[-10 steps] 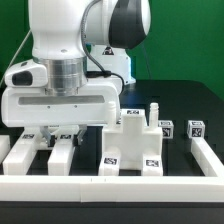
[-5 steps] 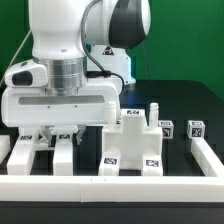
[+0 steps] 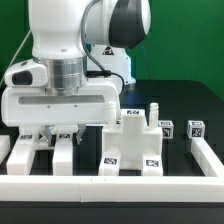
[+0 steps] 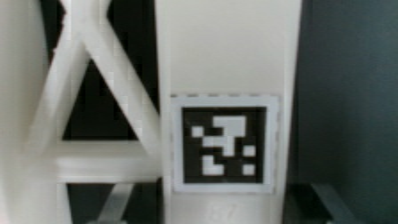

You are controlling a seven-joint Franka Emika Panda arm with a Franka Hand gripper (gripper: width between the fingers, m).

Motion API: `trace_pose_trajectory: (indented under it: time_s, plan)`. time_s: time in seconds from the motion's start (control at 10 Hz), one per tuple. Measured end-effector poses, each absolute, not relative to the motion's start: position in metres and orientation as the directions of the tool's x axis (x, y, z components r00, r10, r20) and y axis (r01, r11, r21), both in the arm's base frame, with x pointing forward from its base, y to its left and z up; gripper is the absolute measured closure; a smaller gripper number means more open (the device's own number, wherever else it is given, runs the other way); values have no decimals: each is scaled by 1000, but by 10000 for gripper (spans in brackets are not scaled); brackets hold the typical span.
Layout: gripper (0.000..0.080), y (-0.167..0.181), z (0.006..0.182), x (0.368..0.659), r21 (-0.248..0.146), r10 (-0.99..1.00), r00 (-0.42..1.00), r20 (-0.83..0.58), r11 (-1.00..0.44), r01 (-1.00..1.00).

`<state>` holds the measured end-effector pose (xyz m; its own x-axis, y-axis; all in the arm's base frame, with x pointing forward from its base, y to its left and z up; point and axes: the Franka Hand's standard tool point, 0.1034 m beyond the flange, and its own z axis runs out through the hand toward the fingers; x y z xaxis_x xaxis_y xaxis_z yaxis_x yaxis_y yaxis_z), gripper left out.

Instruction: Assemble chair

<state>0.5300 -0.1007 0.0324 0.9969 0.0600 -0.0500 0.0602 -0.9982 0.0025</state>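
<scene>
No legible text on chair parts (image 3: 133, 145)

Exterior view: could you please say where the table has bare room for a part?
Bare black table lies between the tagged chair block and the border bar on the exterior view's right, in front of the small cubes. A narrower strip separates that block from the white bars beneath the tool, where it is crowded.
</scene>
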Motion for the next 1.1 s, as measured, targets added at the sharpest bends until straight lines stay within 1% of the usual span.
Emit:
trace_pose_trajectory:
  time_s: [0.1,0.2,0.3,0.4,0.5,0.7,0.9,1.0,1.1]
  plan:
    - [515,-100,55,530,-10,35,998,-58,-999,35]
    - [515,-98,68,530,-9,3,999,-48,-1000,3]
    - [515,-92,82,530,-20,-7,999,-51,-1000,-8]
    - [515,-87,104,535,-35,-19,998,-59,-999,-21]
    - [515,-83,118,542,-40,-25,998,-49,-999,-27]
    - [515,-84,111,539,-37,-24,998,-54,-999,-26]
    - [515,-83,112,540,-31,-30,998,-57,-999,-32]
    - [515,-75,126,546,-2,-27,997,-69,-1000,-27]
    - [515,-62,148,555,3,-5,998,-70,-1000,-5]
